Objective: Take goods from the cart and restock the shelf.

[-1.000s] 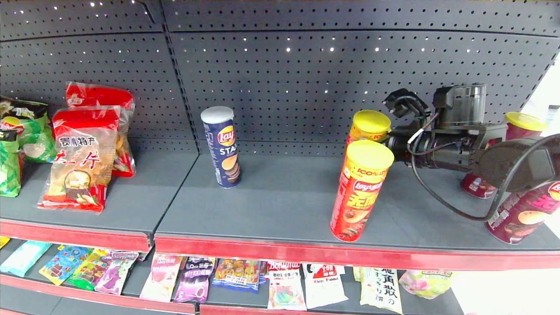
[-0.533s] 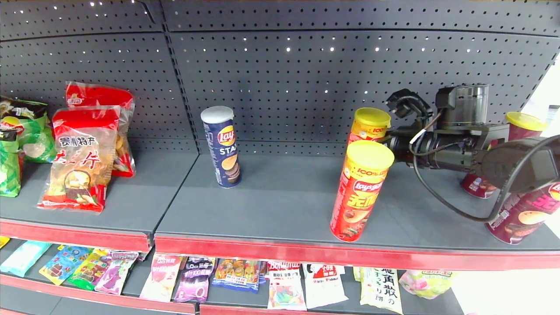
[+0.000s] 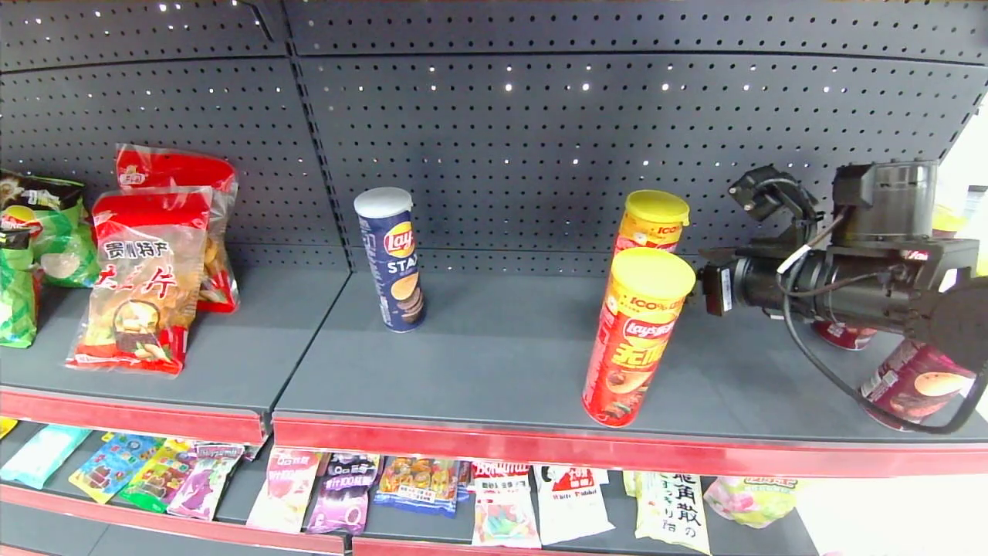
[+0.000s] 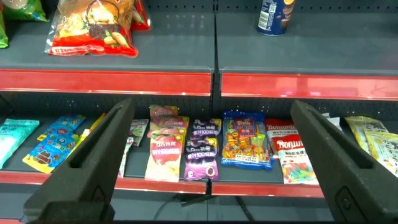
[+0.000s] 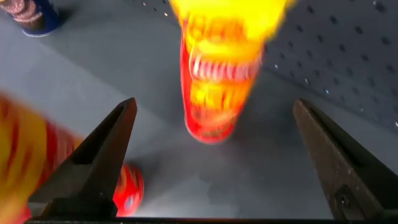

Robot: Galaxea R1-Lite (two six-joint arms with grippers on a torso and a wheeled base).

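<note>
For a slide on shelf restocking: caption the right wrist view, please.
Open right tool facing an upright red chip can with a yellow lid on the grey shelf, pegboard behind.

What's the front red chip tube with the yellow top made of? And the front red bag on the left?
Front red chip tube: probably cardboard under a glossy printed wrap; it stands stiff and round. Its yellow lid looks like smooth plastic. Front red bag: thin shiny plastic film, partly see-through, wrinkled, with light glints.
</note>
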